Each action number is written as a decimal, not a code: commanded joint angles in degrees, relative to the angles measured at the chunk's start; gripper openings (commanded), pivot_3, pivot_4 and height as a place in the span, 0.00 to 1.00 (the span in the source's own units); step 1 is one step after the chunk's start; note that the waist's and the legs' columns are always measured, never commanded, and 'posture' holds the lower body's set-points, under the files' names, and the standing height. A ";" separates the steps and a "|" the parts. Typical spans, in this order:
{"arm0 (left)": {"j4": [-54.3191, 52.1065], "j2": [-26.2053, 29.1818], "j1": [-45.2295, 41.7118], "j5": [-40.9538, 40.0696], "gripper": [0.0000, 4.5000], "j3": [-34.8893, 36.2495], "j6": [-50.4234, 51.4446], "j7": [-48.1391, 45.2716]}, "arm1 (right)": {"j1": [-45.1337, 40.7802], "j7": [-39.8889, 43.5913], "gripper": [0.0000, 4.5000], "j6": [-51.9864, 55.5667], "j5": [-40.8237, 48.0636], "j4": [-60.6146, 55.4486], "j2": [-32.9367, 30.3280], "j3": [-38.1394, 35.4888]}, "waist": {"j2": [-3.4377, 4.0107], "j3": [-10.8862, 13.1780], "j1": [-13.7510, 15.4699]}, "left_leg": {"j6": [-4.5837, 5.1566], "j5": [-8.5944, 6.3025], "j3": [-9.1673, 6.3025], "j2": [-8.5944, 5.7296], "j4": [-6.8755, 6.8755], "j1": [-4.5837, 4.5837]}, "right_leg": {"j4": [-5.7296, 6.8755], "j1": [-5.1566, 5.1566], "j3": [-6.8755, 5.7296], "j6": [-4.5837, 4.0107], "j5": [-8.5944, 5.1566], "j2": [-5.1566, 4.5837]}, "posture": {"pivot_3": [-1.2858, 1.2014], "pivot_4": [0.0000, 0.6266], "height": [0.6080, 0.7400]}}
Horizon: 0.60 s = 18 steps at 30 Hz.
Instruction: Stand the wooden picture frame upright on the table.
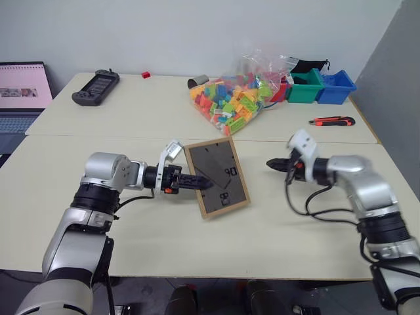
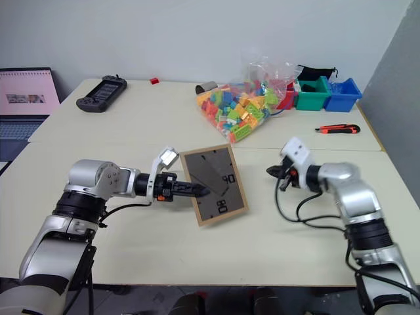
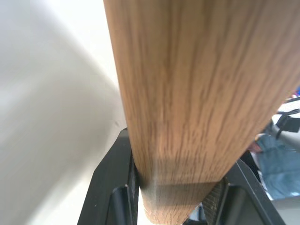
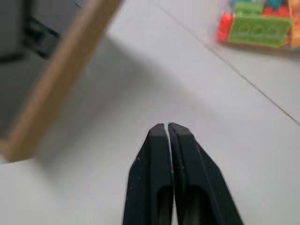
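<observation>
The left gripper [image 1: 199,183] is closed on the left edge of the wooden picture frame [image 1: 216,176]. The left wrist view shows one black finger on each side of the light-wood rail. The frame is tilted, with its dark back panel facing the head camera; whether its lower edge touches the table [image 1: 275,243] or is just clear of it cannot be told.

The right gripper [image 1: 273,164] is to the right of the frame, apart from it, and holds nothing. In the right wrist view its two fingers [image 4: 154,183] lie pressed together, tip to tip, above the bare tabletop, with a corner of the frame off to one side.

Beyond the frame, near the far edge of the table:
- a clear bag of coloured building bricks [image 1: 233,95], directly behind the frame;
- a green bin [image 1: 306,86] and a blue bin [image 1: 336,86], to the right of the bag;
- a red-and-black utility knife [image 1: 331,121], in front of the bins;
- a black handheld controller [image 1: 96,86], far left of the frame.
</observation>
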 commanded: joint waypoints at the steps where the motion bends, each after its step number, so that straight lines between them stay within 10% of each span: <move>1: 1.52 1.12 -3.42 2.77 0.28 -1.62 -6.61 -4.23 | -5.88 4.67 0.30 10.66 12.04 -6.76 0.68 -1.60 | 0.03 0.02 -0.18 | 0.00 0.00 -0.06 0.00 -0.01 0.00 | 0.02 0.00 -0.07 -0.03 -0.02 0.00 | 0.52 0.24 1.00; 14: 6.67 -0.71 -6.66 8.51 0.28 -3.31 -14.76 -8.97 | -12.39 -3.57 0.96 3.30 6.05 -0.45 10.47 7.94 | 0.10 0.06 -0.05 | 0.00 0.01 -0.30 -0.02 0.06 -0.30 | 0.04 -0.12 -0.35 -0.09 -0.06 -0.05 | 0.52 0.24 1.00; 18: 5.58 -1.18 -6.64 8.90 0.28 -3.48 -15.11 -10.09 | -14.22 -4.92 0.96 0.40 3.07 5.36 13.52 10.59 | 0.10 0.06 -0.10 | 0.00 0.01 -0.32 -0.03 0.05 -0.31 | 0.06 -0.13 -0.41 -0.10 -0.06 -0.09 | 0.52 0.24 1.00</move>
